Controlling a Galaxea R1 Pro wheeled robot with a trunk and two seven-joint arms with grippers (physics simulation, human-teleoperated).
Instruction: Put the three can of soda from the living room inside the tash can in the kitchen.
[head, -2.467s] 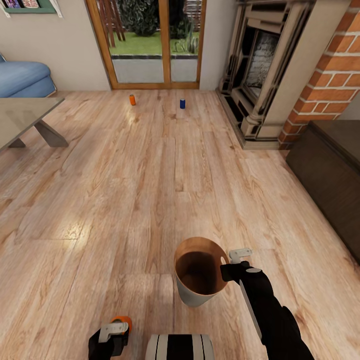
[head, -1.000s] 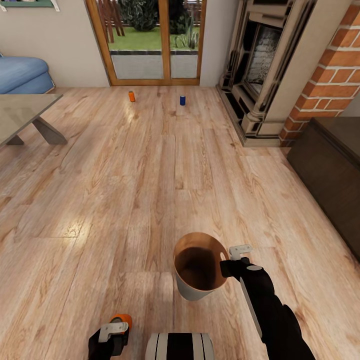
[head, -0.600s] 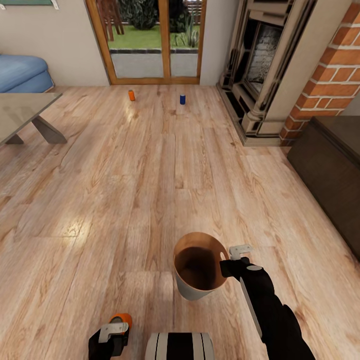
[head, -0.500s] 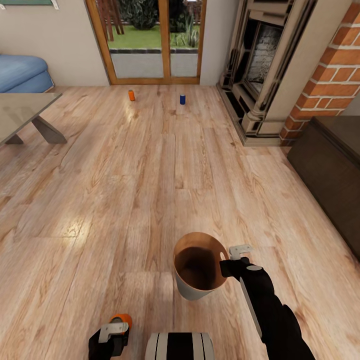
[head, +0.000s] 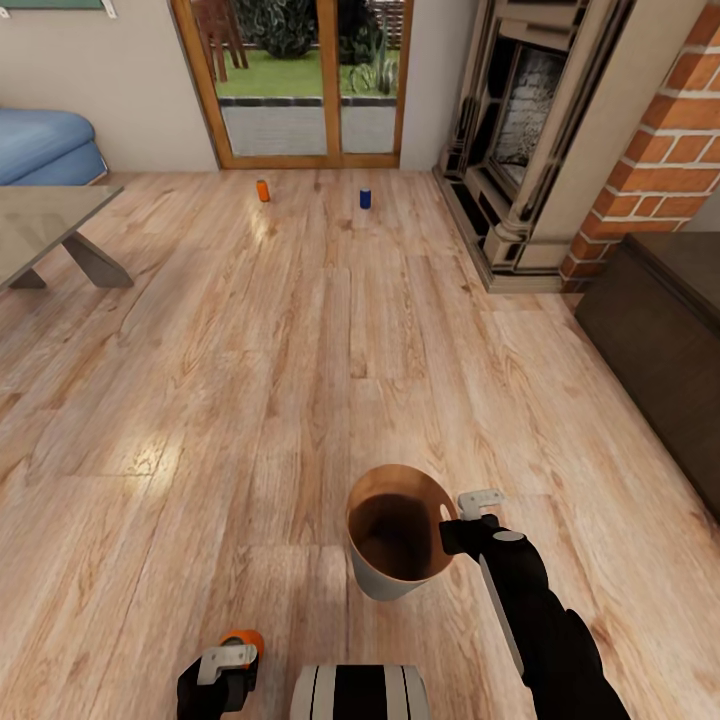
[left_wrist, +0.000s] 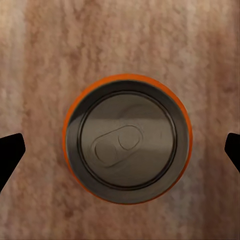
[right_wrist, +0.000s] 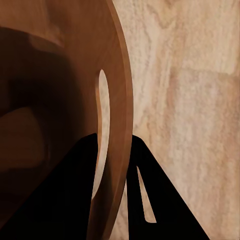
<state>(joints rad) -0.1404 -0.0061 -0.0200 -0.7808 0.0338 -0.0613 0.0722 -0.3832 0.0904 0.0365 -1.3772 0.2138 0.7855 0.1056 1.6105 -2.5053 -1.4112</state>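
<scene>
Beyond both grippers, the living-room floor (head: 300, 350) runs to the glass doors (head: 305, 80), with the brick fireplace (head: 560, 140) off past the right arm. The bin (head: 395, 535) hangs about upright from the right gripper (head: 462, 530), whose fingers pinch its rim, one inside the wall and one outside, in the right wrist view (right_wrist: 117, 165). Directly beneath the left gripper (head: 222, 672) stands an orange can (left_wrist: 127, 139), upright on the planks, centred between the two spread fingertips (left_wrist: 10, 152) with clear floor either side; nothing is gripped yet. Far ahead of the tools, near the doors, stand another orange can (head: 263, 191) and the blue can (head: 366, 199), well apart.

To do the pick well, the left gripper should probably descend straight, keeping the can centred, and close low on its side wall; how far above the top the fingertips sit is hard to judge. The bin should stay level enough that its mouth faces up for the drop.
</scene>
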